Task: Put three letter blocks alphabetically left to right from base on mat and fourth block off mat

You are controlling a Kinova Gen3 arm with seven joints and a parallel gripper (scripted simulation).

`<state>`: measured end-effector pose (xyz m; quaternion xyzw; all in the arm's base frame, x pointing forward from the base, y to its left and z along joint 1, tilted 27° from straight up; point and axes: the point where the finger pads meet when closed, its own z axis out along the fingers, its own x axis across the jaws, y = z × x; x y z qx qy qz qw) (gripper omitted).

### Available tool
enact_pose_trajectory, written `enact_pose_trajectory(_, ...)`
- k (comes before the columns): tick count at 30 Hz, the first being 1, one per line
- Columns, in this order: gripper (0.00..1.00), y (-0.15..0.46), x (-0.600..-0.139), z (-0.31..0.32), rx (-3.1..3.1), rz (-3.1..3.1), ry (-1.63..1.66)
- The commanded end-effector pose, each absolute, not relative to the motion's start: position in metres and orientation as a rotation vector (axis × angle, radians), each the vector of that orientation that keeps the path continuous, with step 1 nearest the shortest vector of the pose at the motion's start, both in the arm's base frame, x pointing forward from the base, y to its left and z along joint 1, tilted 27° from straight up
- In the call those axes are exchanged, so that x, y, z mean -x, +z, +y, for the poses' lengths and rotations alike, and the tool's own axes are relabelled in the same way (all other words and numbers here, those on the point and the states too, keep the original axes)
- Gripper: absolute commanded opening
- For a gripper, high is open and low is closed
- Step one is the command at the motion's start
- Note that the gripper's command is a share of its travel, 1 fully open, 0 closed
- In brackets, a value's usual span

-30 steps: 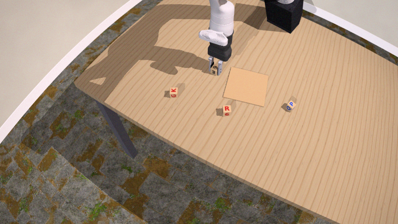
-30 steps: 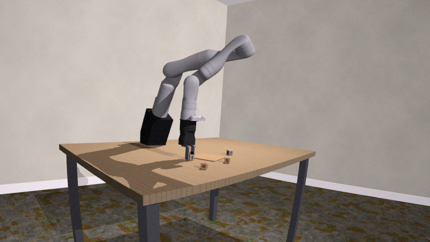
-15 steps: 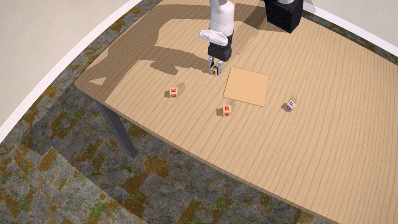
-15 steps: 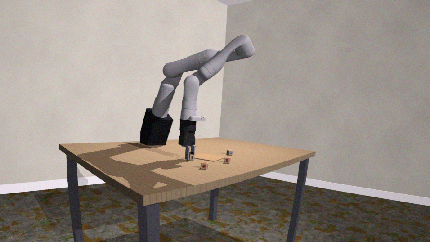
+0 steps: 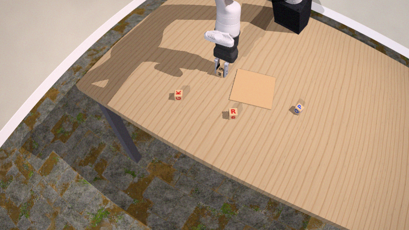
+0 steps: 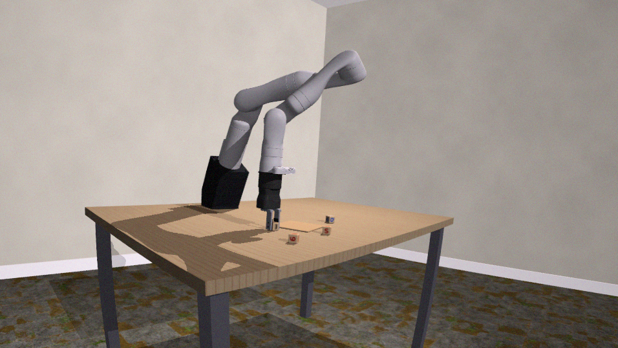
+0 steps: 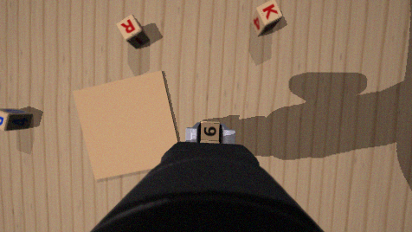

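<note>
My gripper points straight down at table height, just beside the mat. It is shut on a block with a black 9 or 6 on top; no gap shows at the fingers. The mat lies flat. Off it stand the red K block, the red R block and the blue P block. P is turned at an angle.
The wooden table carries everything. The black robot base stands at its far side in the top view. The R block is near the mat's edge away from the base. The arm's shadow falls across the table.
</note>
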<state>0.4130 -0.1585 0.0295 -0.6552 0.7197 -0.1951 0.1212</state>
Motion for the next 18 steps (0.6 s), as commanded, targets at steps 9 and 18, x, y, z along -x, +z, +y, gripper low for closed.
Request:
enact_pose_trajectory(9, 0.67, 0.0293, -0.4155, -0.1571, 1.91, 2.095, -0.569)
enact_pose_trajectory(18, 0.79, 0.0293, -0.4155, -0.1571, 1.91, 2.095, -0.569)
